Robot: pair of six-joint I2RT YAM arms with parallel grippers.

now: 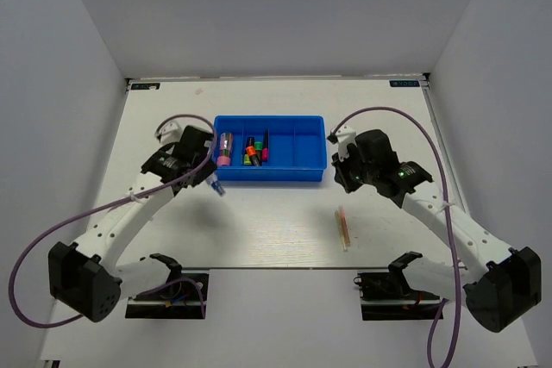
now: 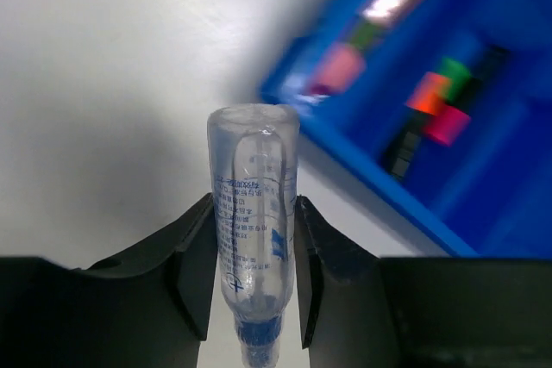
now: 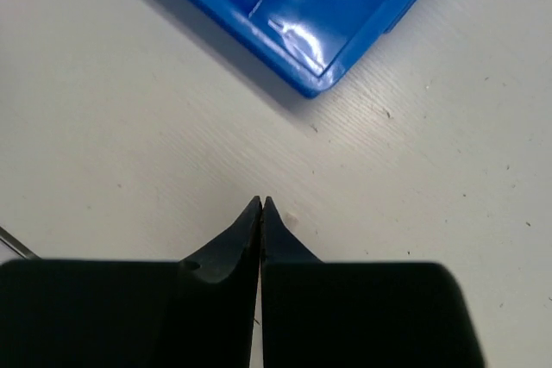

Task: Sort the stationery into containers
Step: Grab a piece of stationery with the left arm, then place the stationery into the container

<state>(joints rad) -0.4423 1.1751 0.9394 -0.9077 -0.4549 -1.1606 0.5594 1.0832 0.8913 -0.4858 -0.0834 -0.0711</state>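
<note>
My left gripper (image 2: 254,204) is shut on a clear bluish pen (image 2: 254,152), which stands up between the fingers. From above, this gripper (image 1: 210,180) hangs just off the front left corner of the blue tray (image 1: 269,119). The tray's left compartment holds a pink tube (image 1: 225,148). The compartment beside it holds stubby black markers (image 1: 251,152) with orange, green and pink caps (image 2: 429,92). Thin pale sticks (image 1: 343,227) lie on the table, right of centre. My right gripper (image 3: 261,202) is shut on nothing, well above the table near the tray's right front corner (image 3: 304,82).
The tray's two right compartments (image 1: 306,151) hold nothing. White walls close in the table on the left, right and back. Purple cables (image 1: 405,122) loop over both arms. The arm bases (image 1: 168,286) sit at the near edge.
</note>
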